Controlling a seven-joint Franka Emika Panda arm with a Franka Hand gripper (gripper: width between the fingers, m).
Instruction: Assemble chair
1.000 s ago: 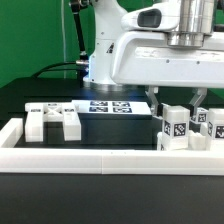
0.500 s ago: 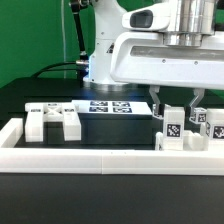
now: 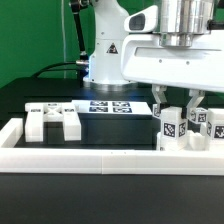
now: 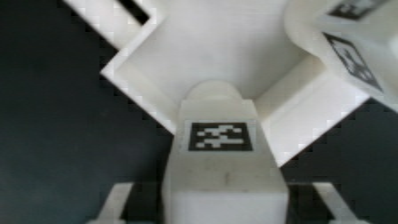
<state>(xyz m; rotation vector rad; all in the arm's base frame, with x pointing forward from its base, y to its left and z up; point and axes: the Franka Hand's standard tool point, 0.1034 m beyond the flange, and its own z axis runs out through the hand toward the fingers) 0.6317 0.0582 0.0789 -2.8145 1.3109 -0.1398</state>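
Gripper (image 3: 172, 109): narrow, clamped on tagged chair post (image 3: 169, 128)
Neighbouring posts (image 3: 206, 126): just beside gripper
Blocky pieces (image 3: 50, 121): well apart from gripper

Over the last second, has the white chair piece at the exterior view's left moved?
No. The white chair piece still sits beside the marker board, same gap.

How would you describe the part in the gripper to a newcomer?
Follow the white border frame to the exterior view's right end. Just behind it, the tagged post sits clamped in the gripper; the tagged neighbour beside it stands free.
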